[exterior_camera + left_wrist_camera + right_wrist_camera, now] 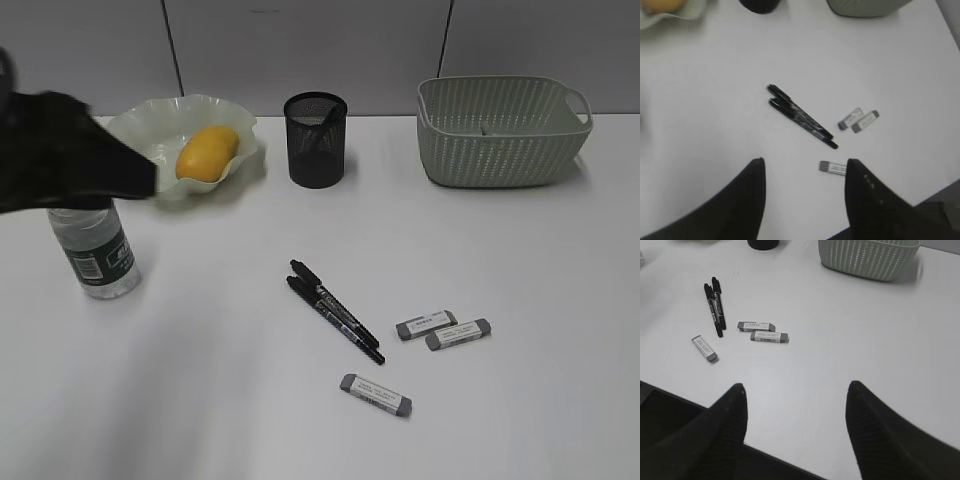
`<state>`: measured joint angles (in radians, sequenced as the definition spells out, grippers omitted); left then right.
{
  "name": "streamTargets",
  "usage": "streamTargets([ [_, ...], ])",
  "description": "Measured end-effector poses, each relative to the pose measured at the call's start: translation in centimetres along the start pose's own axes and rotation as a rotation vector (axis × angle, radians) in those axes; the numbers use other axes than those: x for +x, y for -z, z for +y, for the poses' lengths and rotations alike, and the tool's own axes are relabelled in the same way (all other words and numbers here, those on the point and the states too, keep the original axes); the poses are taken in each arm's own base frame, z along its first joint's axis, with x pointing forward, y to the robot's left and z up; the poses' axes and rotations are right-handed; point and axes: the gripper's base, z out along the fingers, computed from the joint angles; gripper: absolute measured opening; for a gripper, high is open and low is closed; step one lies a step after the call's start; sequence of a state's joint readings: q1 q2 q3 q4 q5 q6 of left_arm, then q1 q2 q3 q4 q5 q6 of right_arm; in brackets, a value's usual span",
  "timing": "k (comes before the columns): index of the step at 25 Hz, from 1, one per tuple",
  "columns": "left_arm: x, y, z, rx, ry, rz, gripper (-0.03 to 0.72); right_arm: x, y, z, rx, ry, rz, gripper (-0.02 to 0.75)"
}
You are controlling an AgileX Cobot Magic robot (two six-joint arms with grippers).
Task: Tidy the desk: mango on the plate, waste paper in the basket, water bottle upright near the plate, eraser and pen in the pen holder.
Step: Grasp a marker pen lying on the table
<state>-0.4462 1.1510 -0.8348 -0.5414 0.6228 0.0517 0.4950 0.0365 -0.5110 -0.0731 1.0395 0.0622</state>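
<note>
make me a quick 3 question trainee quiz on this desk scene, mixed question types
1. True or false: the mango already lies in the plate.
2. How many erasers lie loose on the desk?
A. one
B. two
C. three
3. Fill in: the two pens lie side by side, touching, between the water bottle and the ____.

Key
1. True.
2. C: a pair close together and a single eraser nearer the camera.
3. Erasers. The bottle stands upright at the left, the pens in the middle, the erasers to their right.
</note>
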Motion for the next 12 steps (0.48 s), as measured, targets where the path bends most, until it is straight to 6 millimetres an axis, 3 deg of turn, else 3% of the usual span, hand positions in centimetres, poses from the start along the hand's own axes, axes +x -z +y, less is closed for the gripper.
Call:
streamTargets([
  [4,0.4,-5.9,-2.5,0.025,0.065,0.097,0.382,0.0,0.0,0.0,0.000,0.000,0.000,0.494],
  [12,-0.6,-15.6,-2.4,-0.059,0.291,0.161,0.382,0.0,0.0,0.0,0.000,0.000,0.000,0.492],
])
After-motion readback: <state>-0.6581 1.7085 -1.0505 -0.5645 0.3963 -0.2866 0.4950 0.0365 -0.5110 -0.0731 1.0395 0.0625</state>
